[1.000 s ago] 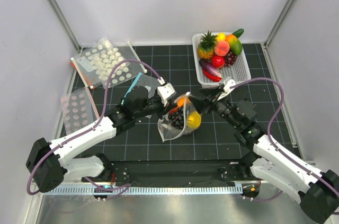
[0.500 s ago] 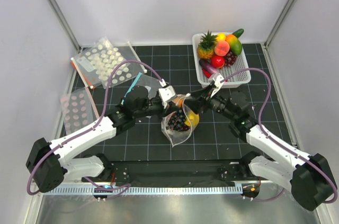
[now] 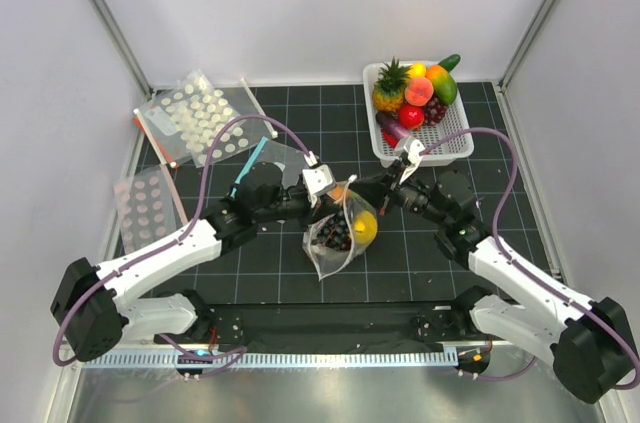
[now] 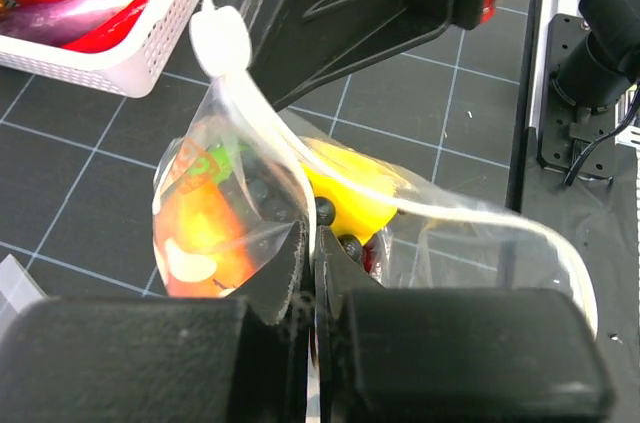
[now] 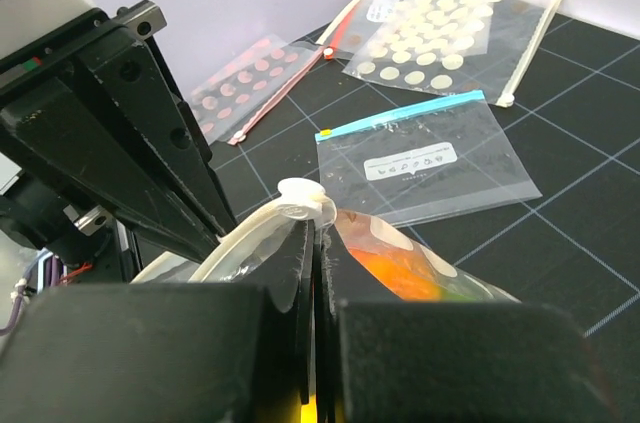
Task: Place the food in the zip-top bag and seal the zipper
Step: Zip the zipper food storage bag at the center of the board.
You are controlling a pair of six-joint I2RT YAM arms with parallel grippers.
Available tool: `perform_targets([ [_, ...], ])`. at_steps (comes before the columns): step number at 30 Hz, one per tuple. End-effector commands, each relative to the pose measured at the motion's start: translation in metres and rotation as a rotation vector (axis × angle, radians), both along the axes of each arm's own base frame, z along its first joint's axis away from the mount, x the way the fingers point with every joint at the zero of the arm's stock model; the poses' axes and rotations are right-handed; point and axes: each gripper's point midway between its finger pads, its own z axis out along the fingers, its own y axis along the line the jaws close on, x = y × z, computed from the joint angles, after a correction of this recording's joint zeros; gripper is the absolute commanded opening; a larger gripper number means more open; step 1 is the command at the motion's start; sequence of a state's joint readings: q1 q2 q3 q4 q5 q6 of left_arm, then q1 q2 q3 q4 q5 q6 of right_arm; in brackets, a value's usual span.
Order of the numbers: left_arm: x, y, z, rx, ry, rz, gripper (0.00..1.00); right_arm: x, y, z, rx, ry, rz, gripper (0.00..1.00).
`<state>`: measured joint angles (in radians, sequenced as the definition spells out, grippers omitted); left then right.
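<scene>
Since a second ago, the small clear dotted bag (image 3: 330, 253) of shiny toy fruit (image 3: 366, 228) got pulled narrower between our claws, over the black bench (image 3: 270, 268). Our left claw (image 3: 335, 198) pinches its mouth; our right claw (image 3: 362, 190) pinches the thin white zipper strip (image 4: 455, 213).

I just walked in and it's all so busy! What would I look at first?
The zip-top bag in the middle, stuffed with bright food, pinched between the left gripper and the right gripper. Next, the white basket of colourful fruit at the back right.
</scene>
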<state>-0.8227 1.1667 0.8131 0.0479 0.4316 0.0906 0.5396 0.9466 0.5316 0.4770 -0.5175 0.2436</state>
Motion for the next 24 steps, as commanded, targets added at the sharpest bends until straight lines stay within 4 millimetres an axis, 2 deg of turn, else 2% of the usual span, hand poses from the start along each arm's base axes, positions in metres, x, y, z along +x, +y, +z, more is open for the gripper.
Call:
perform_targets([
  [1, 0.004, -0.006, 0.025, -0.057, -0.043, -0.008, 0.05, -0.007, -0.002, 0.046, 0.077, -0.094, -0.014, 0.01],
  [3, 0.009, -0.005, 0.03, -0.069, -0.033, 0.034, 0.11, -0.004, -0.009, 0.05, 0.087, -0.099, -0.064, 0.01],
  [4, 0.011, -0.004, 0.032, -0.073, -0.025, 0.052, 0.22, -0.003, -0.012, 0.051, 0.093, -0.098, -0.083, 0.01],
  [6, 0.014, -0.002, 0.036, -0.076, -0.022, 0.08, 0.37, -0.001, -0.019, 0.048, 0.087, -0.082, -0.131, 0.01],
  [7, 0.015, -0.001, 0.04, -0.088, -0.013, 0.095, 0.47, 0.001, -0.027, 0.054, 0.103, -0.094, -0.181, 0.01],
  [10, 0.015, 0.002, 0.054, -0.123, -0.04, 0.116, 0.59, 0.005, -0.044, 0.056, 0.121, -0.087, -0.292, 0.01],
  [15, 0.02, 0.006, 0.082, -0.193, -0.106, 0.145, 0.65, 0.004, -0.05, 0.058, 0.125, -0.076, -0.335, 0.01],
  [20, 0.025, -0.001, 0.105, -0.211, -0.132, 0.137, 0.65, 0.003, -0.045, 0.06, 0.116, -0.065, -0.324, 0.01],
  [24, 0.021, -0.012, 0.118, -0.215, -0.162, 0.067, 0.61, 0.002, -0.044, 0.061, 0.115, -0.059, -0.324, 0.01],
])
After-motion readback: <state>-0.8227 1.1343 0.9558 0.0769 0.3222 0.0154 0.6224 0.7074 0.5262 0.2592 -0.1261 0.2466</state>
